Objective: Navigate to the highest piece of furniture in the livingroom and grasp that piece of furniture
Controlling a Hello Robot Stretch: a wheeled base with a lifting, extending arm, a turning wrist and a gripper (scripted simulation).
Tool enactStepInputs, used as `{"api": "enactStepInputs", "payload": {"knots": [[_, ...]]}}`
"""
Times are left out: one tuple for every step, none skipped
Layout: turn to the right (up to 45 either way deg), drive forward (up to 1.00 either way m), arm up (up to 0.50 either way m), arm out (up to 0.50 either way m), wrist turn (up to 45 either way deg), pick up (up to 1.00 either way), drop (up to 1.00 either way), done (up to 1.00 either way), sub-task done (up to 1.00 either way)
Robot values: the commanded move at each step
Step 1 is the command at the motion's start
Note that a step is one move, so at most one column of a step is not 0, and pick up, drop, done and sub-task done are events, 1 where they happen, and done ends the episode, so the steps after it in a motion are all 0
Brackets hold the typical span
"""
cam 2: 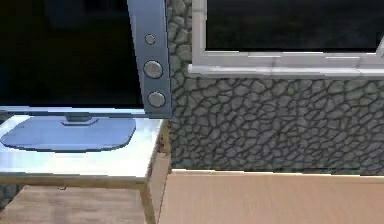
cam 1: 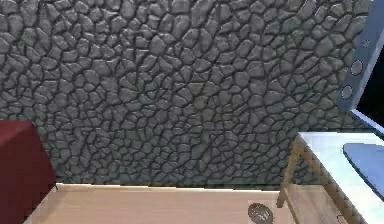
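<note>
A pale wooden table (cam 1: 330, 160) with a light top stands at the forward view's right, a blue-grey base plate (cam 1: 368, 160) resting on it. In the arm side view the same table (cam 2: 150, 160) carries a large dark television (cam 2: 65, 55) with a blue-grey frame, round buttons (cam 2: 154, 70) and a flat blue-grey stand (cam 2: 70, 133). A dark red piece of furniture (cam 1: 22, 170) sits at the forward view's lower left.
A dark cobbled stone wall (cam 1: 180, 90) stands close ahead. A white-framed window (cam 2: 290, 35) is set in the stone wall in the arm side view. Light wooden floor (cam 2: 270, 200) lies beside the table. A small round grey thing (cam 1: 260, 211) lies on the floor.
</note>
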Motion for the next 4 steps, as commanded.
{"api": "enactStepInputs", "payload": {"knots": [[0.0, 0.6, 0.0, 0.0, 0.0, 0.0, 0.0, 0.0, 0.0], [45.0, 0.0, 0.0, 0.0, 0.0, 0.0, 0.0, 0.0, 0.0], [-45.0, 0.0, 0.0, 0.0, 0.0, 0.0, 0.0, 0.0, 0.0], [-45.0, 0.0, 0.0, 0.0, 0.0, 0.0, 0.0, 0.0, 0.0]]}}
